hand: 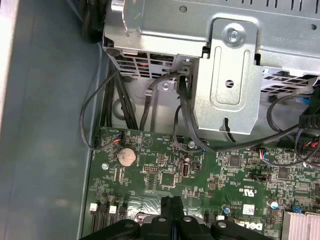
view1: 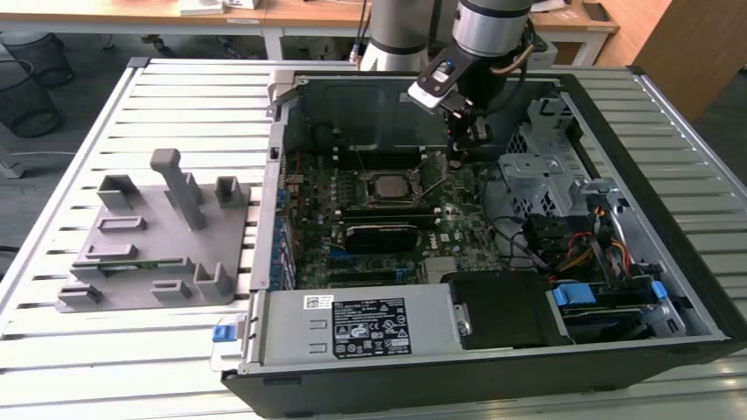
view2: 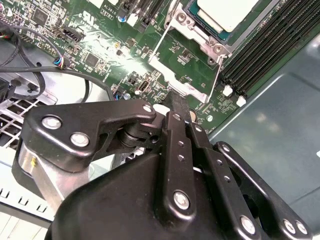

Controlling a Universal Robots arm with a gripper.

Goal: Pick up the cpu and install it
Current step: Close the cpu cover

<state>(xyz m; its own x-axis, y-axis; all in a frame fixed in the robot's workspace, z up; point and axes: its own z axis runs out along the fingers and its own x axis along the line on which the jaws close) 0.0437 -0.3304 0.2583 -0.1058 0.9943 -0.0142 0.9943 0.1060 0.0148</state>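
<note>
The cpu [view1: 391,185], a small square chip with a pale metal top, lies flat in the socket in the middle of the green motherboard [view1: 350,262] inside the open computer case. It also shows in the second wrist view as a pale square cpu [view2: 227,12] with the socket's open metal frame [view2: 186,62] beside it. My gripper [view1: 459,156] hangs inside the case just to the exterior view's right of the socket. In both wrist views its black fingers [view2: 176,107] [hand: 172,207] are pressed together, shut with nothing between them, just above the board by that frame.
A grey plastic holder [view1: 157,236] with upright posts stands on the slatted table at the exterior view's left. A metal drive cage [view1: 537,166] [hand: 225,75], black cables [hand: 115,95] and the case wall [view1: 653,219] crowd the gripper's side. The power supply [view1: 362,328] sits at the near edge.
</note>
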